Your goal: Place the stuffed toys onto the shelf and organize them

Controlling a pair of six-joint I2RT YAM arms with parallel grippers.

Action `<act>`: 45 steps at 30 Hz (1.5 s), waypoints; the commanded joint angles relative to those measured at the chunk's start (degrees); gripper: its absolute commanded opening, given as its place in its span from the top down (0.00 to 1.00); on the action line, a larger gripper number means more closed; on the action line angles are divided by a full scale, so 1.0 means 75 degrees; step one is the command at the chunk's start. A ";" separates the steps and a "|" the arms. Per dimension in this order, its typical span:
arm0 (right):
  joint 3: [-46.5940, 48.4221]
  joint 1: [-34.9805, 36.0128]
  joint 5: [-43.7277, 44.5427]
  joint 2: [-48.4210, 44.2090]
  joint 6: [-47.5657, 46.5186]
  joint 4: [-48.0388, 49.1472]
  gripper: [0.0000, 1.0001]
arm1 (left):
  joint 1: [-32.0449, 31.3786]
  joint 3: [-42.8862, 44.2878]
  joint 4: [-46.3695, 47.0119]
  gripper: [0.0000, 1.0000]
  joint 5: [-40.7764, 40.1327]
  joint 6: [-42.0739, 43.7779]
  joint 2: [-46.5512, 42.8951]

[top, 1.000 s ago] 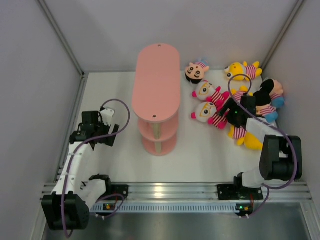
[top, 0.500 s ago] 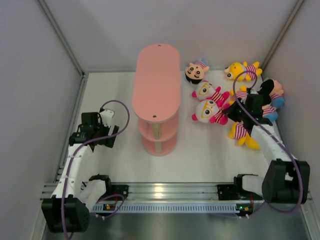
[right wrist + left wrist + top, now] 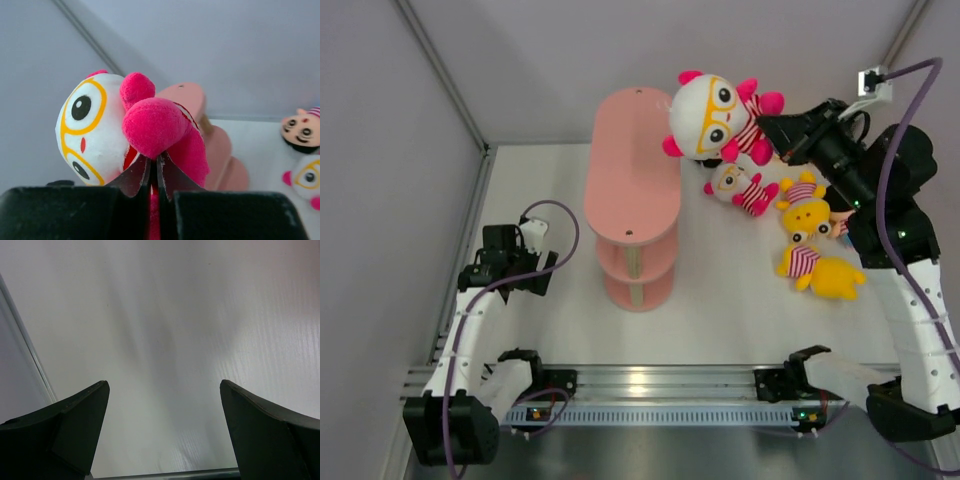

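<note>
Doll with white face and orange glasses (image 3: pixel 712 112), raised off the table (image 3: pixel 560 330), just beside the far right end of the shelf (image 3: pixel 632 170) as seen from above. Pinched at a pink limb by the right gripper (image 3: pixel 767 133), jaws pressed together on the plush.

From overhead: lies with head toward the shelf and feet toward the gripper. Runs its long axis across the table from left to right, face turned up at the camera. On the table to the right of the shelf: second glasses doll (image 3: pixel 740 188), farther yellow bear (image 3: pixel 805 213) and nearer yellow bear (image 3: pixel 823 275), all apart from the shelf.

From the right wrist only: shows the thin dark fingers (image 3: pixel 135 177) meeting on a fold of pink plush, with the round head out to the left and the eyes facing the lens. Shows too a black-haired doll (image 3: pixel 301 132) lying on the table past the shelf, all but hidden under the held toy in the overhead picture.

From the left wrist only: shows the left gripper (image 3: pixel 162 390) with its two fingers spread wide apart over the white table. Overhead, sits low at the table's left side, well apart from shelf and toys.
</note>
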 commanded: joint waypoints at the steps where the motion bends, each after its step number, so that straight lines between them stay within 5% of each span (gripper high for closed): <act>1: 0.0654 0.1349 0.0345 0.0742 0.0244 -0.0443 1.00 | -0.0006 0.0096 -0.0084 0.02 -0.0091 -0.0063 -0.0195; 6: 0.0984 0.2850 0.0849 0.1459 0.0536 -0.0304 1.00 | 0.0005 0.0049 -0.0084 0.02 -0.0103 -0.0098 -0.0254; 14: 0.0339 0.3543 0.0862 0.1904 0.1170 0.0436 0.99 | -0.0006 0.0014 -0.0096 0.02 -0.0103 -0.0086 -0.0277; 17: 0.0281 0.3579 0.0884 0.2022 0.1264 0.0518 0.84 | 0.0005 0.0002 -0.0084 0.02 -0.0103 -0.0063 -0.0277; 19: 0.0187 0.3579 0.1036 0.1987 0.1252 0.0564 0.65 | 0.0005 -0.0009 -0.0084 0.01 -0.0103 -0.0051 -0.0277; 35: 0.0315 0.3274 0.1320 0.1260 0.0480 0.0600 0.44 | 0.0006 0.0552 -0.0084 0.02 -0.0103 0.0078 -0.0114; 45: 0.1171 0.3356 -0.0018 0.2666 0.0666 0.0354 0.26 | -0.0006 0.1058 -0.0084 0.02 -0.0056 0.0007 0.0005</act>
